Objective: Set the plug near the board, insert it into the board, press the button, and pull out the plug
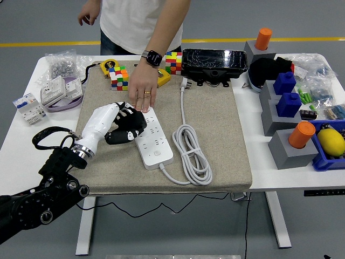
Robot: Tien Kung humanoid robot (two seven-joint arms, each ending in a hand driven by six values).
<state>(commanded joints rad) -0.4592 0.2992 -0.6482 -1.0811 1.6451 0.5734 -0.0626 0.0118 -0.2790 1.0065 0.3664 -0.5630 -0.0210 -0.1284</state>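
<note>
A white power strip (157,147) lies on the beige mat (215,135), with its round button (157,153) at the near end. Its white cable (192,152) is coiled to the right and ends in a white plug (186,82). My left hand (125,127), white-backed with black fingers, is shut on a black plug (133,125) at the strip's left edge, over its far half. I cannot tell whether the plug's pins are in a socket. A person's hand (143,91) presses down on the strip's far end.
Rubik's cubes (118,76) (173,62) and a black box (214,62) stand at the mat's far edge. White sockets (54,89) lie far left. Grey blocks with orange cylinders (301,135), blue blocks (288,103) and a blue bin (330,154) crowd the right side.
</note>
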